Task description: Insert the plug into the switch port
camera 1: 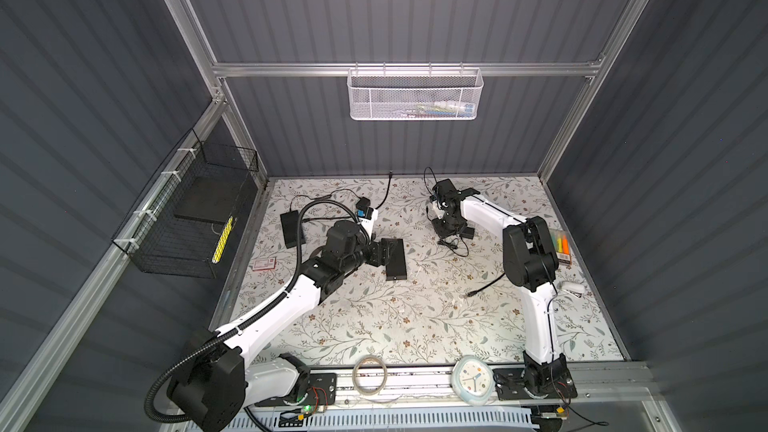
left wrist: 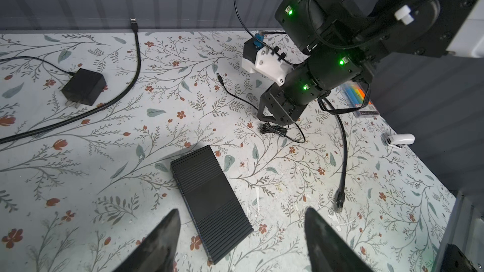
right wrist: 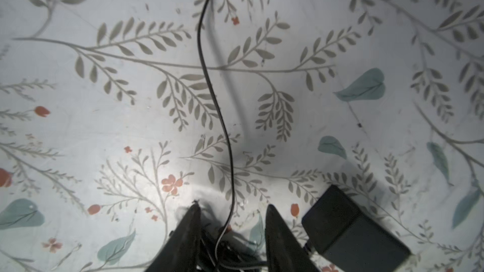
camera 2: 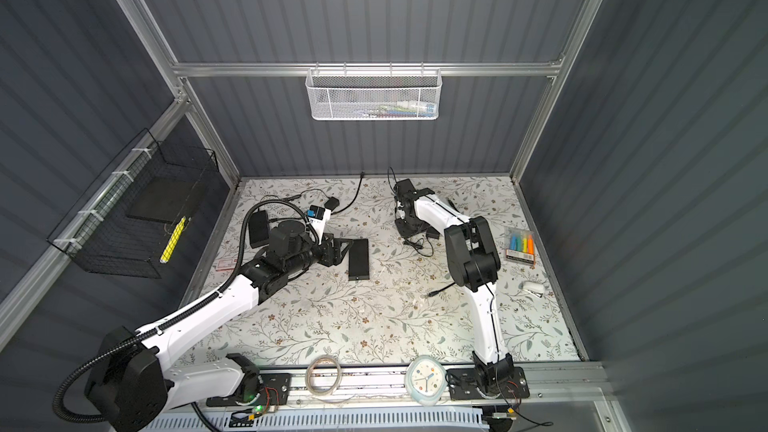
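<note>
The switch (camera 1: pixel 395 259) (camera 2: pixel 358 258) (left wrist: pixel 209 205) is a flat black ribbed box lying on the floral table. A black network cable ends in the plug (camera 1: pixel 469 293) (camera 2: pixel 432 293) (left wrist: pixel 339 201), which lies loose on the table to the switch's right. My left gripper (left wrist: pixel 242 211) (camera 1: pixel 384 250) hovers open over the switch's near end, holding nothing. My right gripper (right wrist: pixel 232 206) (camera 1: pixel 446 230) points down at the back of the table, jaws apart around a bundle of thin black cable (right wrist: pixel 209 87). That thin cable ends in a small barrel connector (left wrist: pixel 218 76).
A black adapter (right wrist: pixel 353 228) (camera 1: pixel 467 233) lies beside the right gripper. Another adapter (left wrist: pixel 83 90), a thick cable (left wrist: pixel 136 56) and a power brick (camera 1: pixel 291 228) lie at the back left. A marker pack (camera 1: pixel 563 245) and a white object (camera 1: pixel 573 288) sit at the right edge.
</note>
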Action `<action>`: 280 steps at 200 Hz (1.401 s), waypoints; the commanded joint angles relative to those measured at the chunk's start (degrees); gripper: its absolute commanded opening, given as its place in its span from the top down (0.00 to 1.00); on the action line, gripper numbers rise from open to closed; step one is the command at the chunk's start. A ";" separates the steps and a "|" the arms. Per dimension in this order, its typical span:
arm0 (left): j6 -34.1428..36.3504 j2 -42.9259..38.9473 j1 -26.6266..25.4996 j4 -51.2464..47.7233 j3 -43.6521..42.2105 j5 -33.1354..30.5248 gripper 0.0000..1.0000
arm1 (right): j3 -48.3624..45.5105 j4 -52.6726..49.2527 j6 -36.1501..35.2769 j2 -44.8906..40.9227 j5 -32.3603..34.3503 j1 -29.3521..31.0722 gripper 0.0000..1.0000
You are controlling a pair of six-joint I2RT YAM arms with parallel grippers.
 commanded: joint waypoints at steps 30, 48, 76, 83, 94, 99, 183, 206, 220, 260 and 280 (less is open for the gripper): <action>0.06 -0.98 0.89 -2.99 0.11 0.58 0.26 | 3.81 -4.09 0.93 3.11 0.28 -0.15 0.68; -0.20 -0.84 0.98 -2.90 -0.09 0.77 0.26 | 3.91 -4.18 0.73 3.56 -0.70 -0.32 0.77; -0.87 -0.56 0.97 -2.29 -0.59 1.37 0.26 | 2.19 -3.37 0.95 2.07 -4.00 -1.11 0.97; -1.04 -0.46 0.98 -2.29 -0.60 1.53 0.26 | 1.11 -2.82 0.81 0.70 -4.33 -1.12 1.00; -1.44 -0.15 0.98 -1.65 -0.63 2.32 0.26 | -0.99 -1.73 0.10 -2.40 -5.55 -1.12 1.00; -1.79 0.14 0.98 -1.18 -0.62 2.95 0.26 | -2.36 -1.25 -0.23 -4.10 -6.45 -1.13 1.00; -17.53 14.83 0.80 21.35 1.67 19.36 0.25 | -27.78 9.95 0.74 -32.33 -10.26 1.75 1.00; -18.12 17.43 0.20 23.55 4.11 20.55 0.25 | -31.82 10.82 0.86 -35.77 -8.10 4.11 1.00; -18.60 19.26 -0.12 24.66 5.77 21.66 0.25 | -33.30 11.36 1.20 -37.08 -8.40 4.94 1.00; -19.57 24.21 -0.52 27.06 8.52 23.00 0.25 | -35.33 11.81 0.29 -39.30 -8.50 7.71 1.00; -19.80 25.32 -0.52 26.61 9.58 22.52 0.26 | -35.13 10.94 0.21 -40.33 -8.54 8.07 1.00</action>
